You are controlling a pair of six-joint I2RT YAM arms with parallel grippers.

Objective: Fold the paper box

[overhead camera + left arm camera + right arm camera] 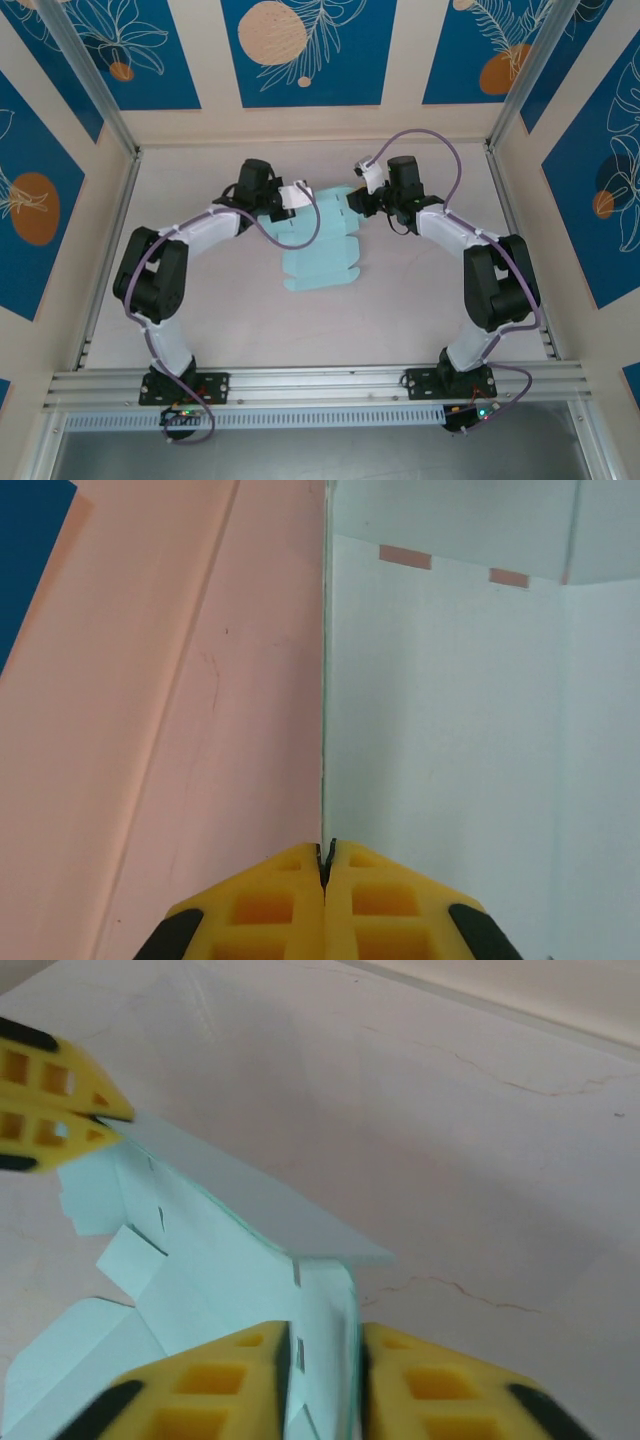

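Blue leaf-printed panels [340,70] wall in a pale, faintly veined table [330,325]; on its middle lies the paper box [320,262], mostly a flat cutout of thin, matte light-blue card with slits and tabs; one long panel stands raised along a crease, so folding looks barely begun, with walls, flaps and closure all left; the left gripper [326,865] pinches that panel's edge between closed yellow pads; the right gripper [325,1345] straddles a lower edge, jaws apart.
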